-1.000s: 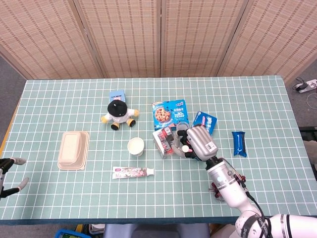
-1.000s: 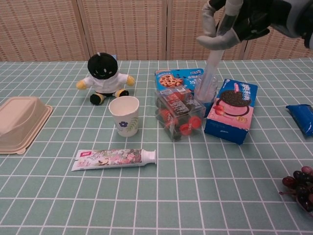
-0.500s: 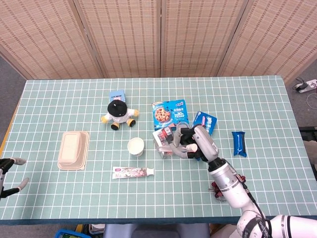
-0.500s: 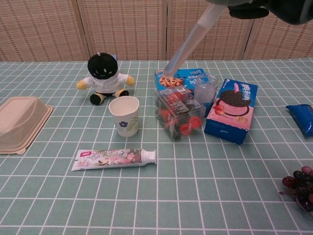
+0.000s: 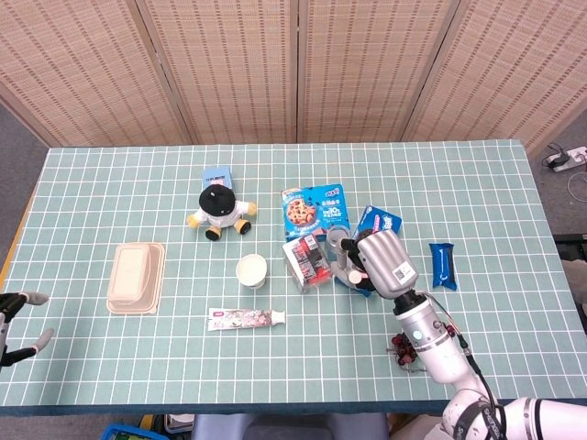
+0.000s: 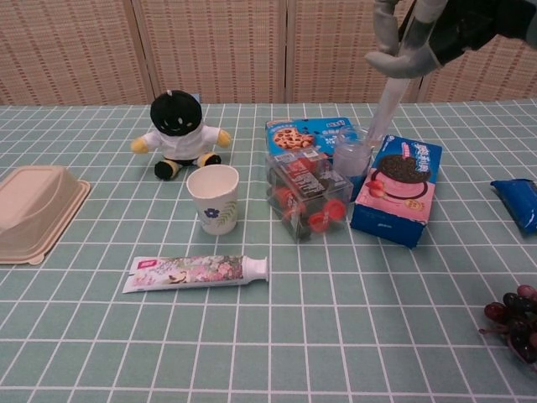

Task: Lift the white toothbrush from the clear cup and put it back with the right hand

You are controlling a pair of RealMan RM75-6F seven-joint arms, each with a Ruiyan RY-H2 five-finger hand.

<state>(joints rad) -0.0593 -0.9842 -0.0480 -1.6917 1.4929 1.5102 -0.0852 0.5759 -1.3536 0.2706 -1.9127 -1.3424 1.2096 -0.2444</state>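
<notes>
My right hand (image 6: 428, 34) grips the top of the white toothbrush (image 6: 384, 105) high at the upper right of the chest view. The brush slants down to the left, and its lower end reaches the rim of the clear cup (image 6: 351, 158); I cannot tell whether it is inside. The cup stands upright between the clear snack box and the Oreo box. In the head view the right hand (image 5: 381, 261) covers the brush, and the cup (image 5: 340, 242) shows just left of it. My left hand (image 5: 16, 316) hangs at the table's near left edge, fingers apart, holding nothing.
Close around the cup are a clear box of red snacks (image 6: 306, 197), a blue cookie box (image 6: 306, 134) and an Oreo box (image 6: 398, 191). Further left are a paper cup (image 6: 214, 198), a toothpaste tube (image 6: 197, 272), a plush toy (image 6: 178, 124) and a takeaway box (image 6: 33, 210). Grapes (image 6: 516, 323) lie near right.
A second ago the brush stood in the cup. It was then lifted out and tilted left over the cookie box. Now it has swung back, with its lower end at the cup's rim.
</notes>
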